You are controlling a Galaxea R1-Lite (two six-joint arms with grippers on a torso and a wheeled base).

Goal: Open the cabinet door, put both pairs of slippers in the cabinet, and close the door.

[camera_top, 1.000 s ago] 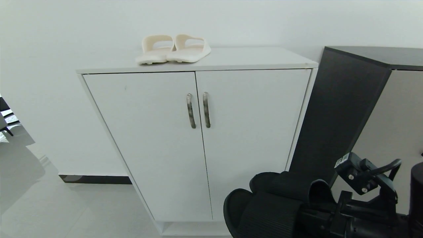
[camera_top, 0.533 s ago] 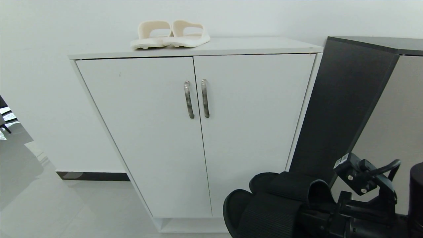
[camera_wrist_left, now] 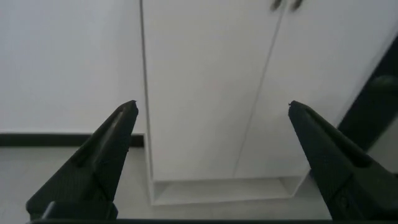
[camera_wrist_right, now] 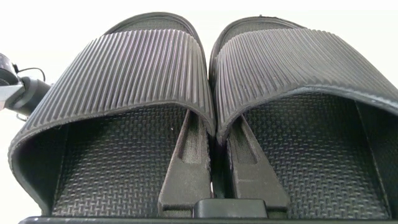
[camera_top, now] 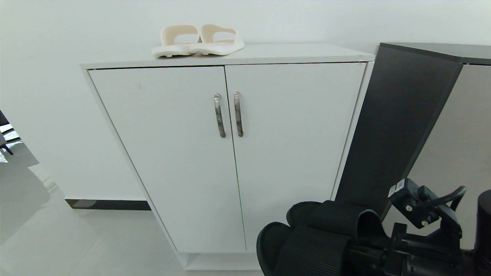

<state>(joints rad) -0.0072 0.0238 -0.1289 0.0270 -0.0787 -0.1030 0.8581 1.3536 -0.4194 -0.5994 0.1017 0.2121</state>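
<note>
**Asker:** What were your fingers doing?

**Me:** My right gripper was clamped on the black slippers. One finger lay inside each shoe under its ribbed strap, and the two inner side walls were pinched between them. My left gripper held nothing, its fingers spread wide.

**Asker:** What stood around them?

**Me:** Between my spread left fingers I saw the lower part of the white cabinet, with the pale floor below it and the white wall beside it. Both doors were shut, their two metal handles side by side at the middle seam. Those shut doors stood between the slippers and the inside. A dark cabinet stood just beside the white one, on my right.

**Asker:** And the slippers, relative to your fingers?

**Me:** The black slippers hung low in front of the right-hand door, near its lower corner; I could not tell whether they touched it. The cream slippers lay side by side on the cabinet top, toward its left end, high above and well apart from both grippers.
</note>
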